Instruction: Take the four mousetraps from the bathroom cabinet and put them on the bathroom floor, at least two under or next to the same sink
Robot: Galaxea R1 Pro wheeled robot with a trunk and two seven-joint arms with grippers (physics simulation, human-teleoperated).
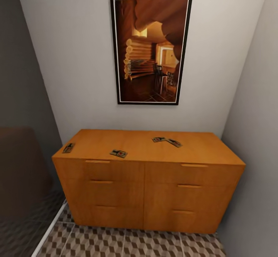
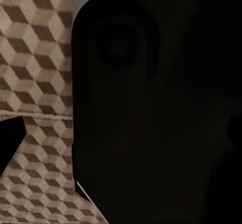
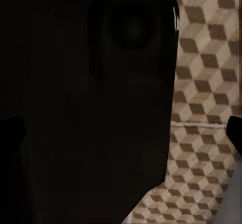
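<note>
The orange-brown cabinet stands against the wall straight ahead in the head view. Several mousetraps lie flat on its top: one at the far left corner, one near the front edge left of centre, and two touching each other right of centre. The cube-pattern bathroom floor runs in front of the cabinet. The sink is out of view. My left gripper and right gripper hang low beside a dark robot part, fingertips wide apart, nothing between them.
A dark-framed log-cabin picture hangs above the cabinet. A grey glass panel with a white floor rail closes the left side. A plain wall stands close on the right. The cabinet fills a narrow alcove.
</note>
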